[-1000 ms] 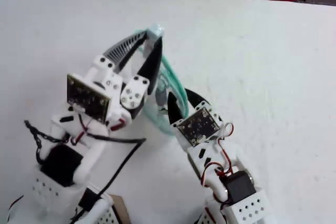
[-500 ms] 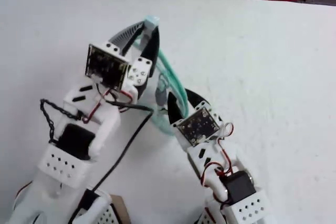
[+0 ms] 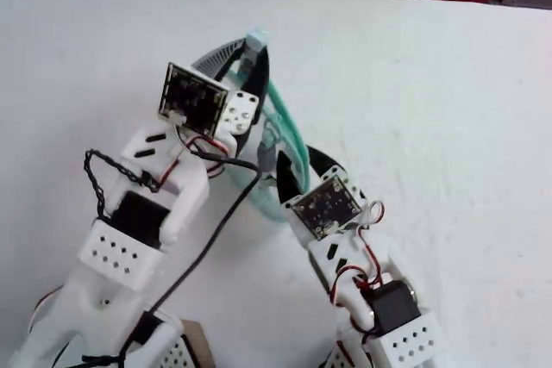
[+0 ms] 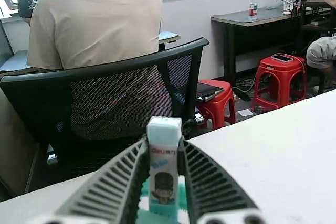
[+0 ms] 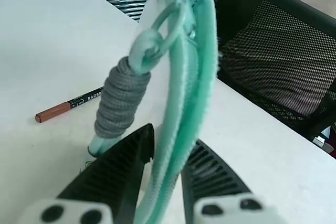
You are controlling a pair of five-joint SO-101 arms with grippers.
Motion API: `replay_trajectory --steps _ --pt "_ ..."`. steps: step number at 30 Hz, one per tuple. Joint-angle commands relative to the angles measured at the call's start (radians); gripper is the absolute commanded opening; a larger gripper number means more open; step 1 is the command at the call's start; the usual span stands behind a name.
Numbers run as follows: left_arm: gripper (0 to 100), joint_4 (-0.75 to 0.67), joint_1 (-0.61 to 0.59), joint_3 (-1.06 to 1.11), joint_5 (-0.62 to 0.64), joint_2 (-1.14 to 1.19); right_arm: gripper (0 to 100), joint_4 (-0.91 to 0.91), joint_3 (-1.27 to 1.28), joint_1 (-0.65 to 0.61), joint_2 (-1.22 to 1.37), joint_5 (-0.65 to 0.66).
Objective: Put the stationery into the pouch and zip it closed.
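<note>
Mint pouch stands on edge, R claw pinching its rim; L claw pinches 1 eraser upright at pouch's far end.

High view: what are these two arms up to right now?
The left tool is shut on a white eraser, holding it upright just above the far end of the teal pouch. The right tool clamps the pouch's zipper edge, so the pouch stands on edge on the table. A pen lies on the table, not yet packed. The eraser is not inside the pouch yet.
</note>
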Motion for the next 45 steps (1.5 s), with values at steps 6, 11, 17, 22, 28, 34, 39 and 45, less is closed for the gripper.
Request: replay_trajectory --steps 6,11,17,22,28,34,39,45 --pt "6 0.12 0.013 0.028 0.008 0.001 2.0 0.002 0.034 0.007 0.007 0.002" --pt "16 0.275 0.004 0.018 0.009 -0.016 2.0 0.002 0.034 0.007 0.007 0.002" --pt "17 0.373 0.005 0.029 0.009 -0.226 2.0 -0.012 0.041 0.007 0.007 0.002" --pt "17 0.456 -0.01 0.029 0.009 -0.423 2.0 -0.013 0.044 0.007 0.007 0.003" --pt "17 0.425 -0.189 0.031 0.011 -0.407 2.0 -0.015 0.049 0.004 0.007 0.003" --pt "17 0.244 -0.363 0.009 0.081 -0.061 2.0 -0.044 0.063 0.005 0.007 0.003" --pt "16 0.164 -0.414 -0.094 0.094 0.254 2.0 -0.045 0.061 0.007 0.007 0.003" --pt "16 0.172 -0.415 -0.308 0.094 0.608 2.0 -0.047 0.061 0.007 0.007 0.003"
